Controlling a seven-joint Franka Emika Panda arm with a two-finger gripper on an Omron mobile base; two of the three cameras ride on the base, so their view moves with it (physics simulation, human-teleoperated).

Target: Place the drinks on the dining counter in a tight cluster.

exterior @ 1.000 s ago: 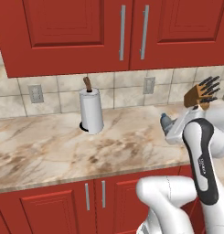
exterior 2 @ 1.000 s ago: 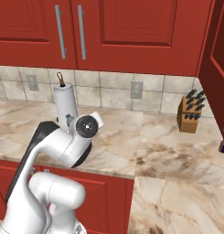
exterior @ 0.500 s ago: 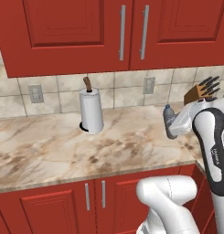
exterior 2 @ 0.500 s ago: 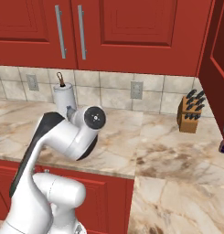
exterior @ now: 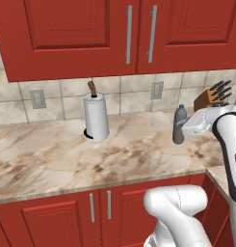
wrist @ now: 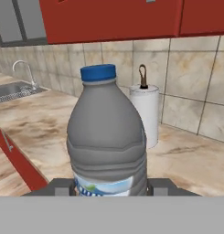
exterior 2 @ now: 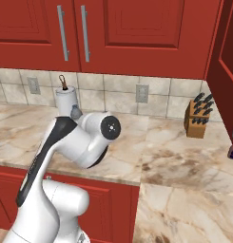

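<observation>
The gripper [wrist: 111, 189] is closed partway around the middle of the grey plastic bottle [wrist: 107, 137], which stands upright between its fingers, blue cap up, lifted over the wall counter [exterior: 66, 159]. Beyond the hand stands the paper towel roll [wrist: 146, 114]. The grip sits about halfway up, but I judge a quick swing could tip the bottle loose.

The grey bottle [wrist: 107, 137] looks like matt plastic, slightly ribbed around its middle, with a smooth blue plastic cap [wrist: 98, 72] and a glossy paper label [wrist: 103, 186]. The wall counter [exterior: 66, 154] has a polished marble top with brown veins. The cabinets [exterior: 85, 34] are smooth red, with brushed metal handles [exterior: 128, 34]. The backsplash [exterior 2: 118, 95] is of beige stone tiles. The paper towel roll [exterior: 97, 116] is matt white. The knife block [exterior 2: 197, 124] looks wooden.
</observation>
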